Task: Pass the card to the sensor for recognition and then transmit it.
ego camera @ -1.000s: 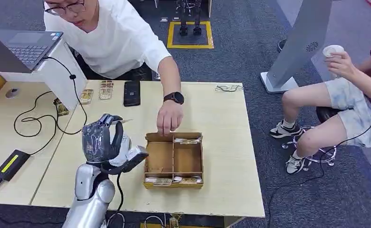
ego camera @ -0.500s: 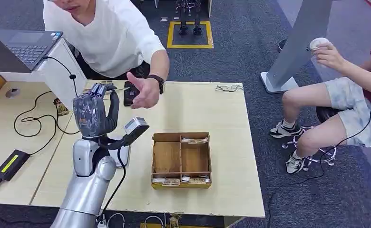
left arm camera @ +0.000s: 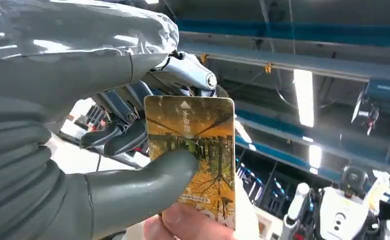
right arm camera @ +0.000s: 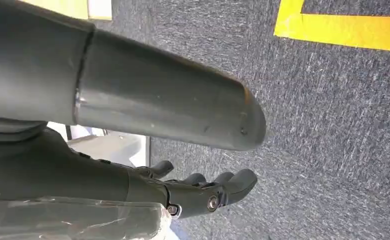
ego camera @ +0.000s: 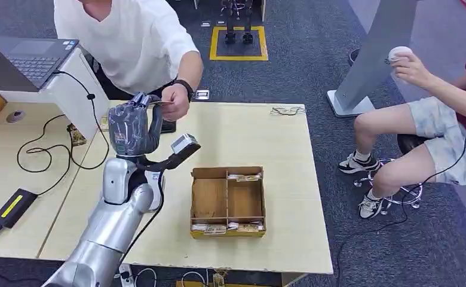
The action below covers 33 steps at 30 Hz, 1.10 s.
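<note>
My left hand (ego camera: 136, 128) is raised above the far part of the table (ego camera: 278, 149). It pinches a card (left arm camera: 199, 150) printed with yellow autumn trees between thumb (left arm camera: 143, 185) and fingers. In the head view the card (ego camera: 159, 103) shows as a thin edge at the top of the hand. A person in a white shirt (ego camera: 129, 42) leans over the far side, and that person's hand (ego camera: 175, 101) grips the card's free end, a fingertip (left arm camera: 183, 225) showing on it. A white device (ego camera: 156, 186) lies on the table, partly hidden by my forearm. My right hand (right arm camera: 203, 192) hangs over carpet, holding nothing.
A compartmented cardboard box (ego camera: 227, 200) with cards along its near and far sides sits mid-table. A laptop (ego camera: 30, 60) on a white stand, cables and a black adapter (ego camera: 12, 206) occupy the left. A seated person (ego camera: 440, 113) and a grey pillar (ego camera: 380, 54) are at right.
My left hand has risen and moved toward the far edge with the card. The person's hand left the box, opened, and now grips the card.
</note>
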Each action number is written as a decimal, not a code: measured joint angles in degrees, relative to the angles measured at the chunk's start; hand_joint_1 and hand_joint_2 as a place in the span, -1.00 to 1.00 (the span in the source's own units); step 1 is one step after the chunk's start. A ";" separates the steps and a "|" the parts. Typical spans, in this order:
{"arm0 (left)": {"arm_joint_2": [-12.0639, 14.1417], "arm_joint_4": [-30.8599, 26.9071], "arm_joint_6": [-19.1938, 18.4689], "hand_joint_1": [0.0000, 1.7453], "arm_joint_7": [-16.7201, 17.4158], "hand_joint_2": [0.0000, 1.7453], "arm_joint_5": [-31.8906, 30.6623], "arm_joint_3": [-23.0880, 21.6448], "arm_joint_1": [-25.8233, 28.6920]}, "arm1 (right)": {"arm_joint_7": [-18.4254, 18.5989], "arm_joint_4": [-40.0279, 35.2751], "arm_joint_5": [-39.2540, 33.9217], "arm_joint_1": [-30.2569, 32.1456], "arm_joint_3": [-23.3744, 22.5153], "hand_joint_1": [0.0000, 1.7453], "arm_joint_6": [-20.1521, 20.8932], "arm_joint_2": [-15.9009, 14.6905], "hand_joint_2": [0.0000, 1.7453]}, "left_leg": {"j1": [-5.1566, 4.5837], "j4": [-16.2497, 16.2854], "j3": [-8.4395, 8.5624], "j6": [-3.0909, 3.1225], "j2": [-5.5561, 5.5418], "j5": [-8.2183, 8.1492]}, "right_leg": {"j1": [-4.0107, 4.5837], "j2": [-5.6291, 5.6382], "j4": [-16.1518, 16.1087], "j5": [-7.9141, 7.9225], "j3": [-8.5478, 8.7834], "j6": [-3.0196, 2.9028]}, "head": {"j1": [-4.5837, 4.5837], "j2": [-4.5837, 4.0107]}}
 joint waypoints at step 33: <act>0.98 -2.69 0.09 -1.00 -4.83 1.00 7.59 -4.09 2.39 | 0.13 0.63 -0.46 0.09 0.26 -1.00 -0.17 -0.09 -1.00 | 0.00 0.00 -0.04 0.00 0.00 0.00 | 0.00 0.00 0.00 0.00 -0.01 0.00 | 0.00 0.00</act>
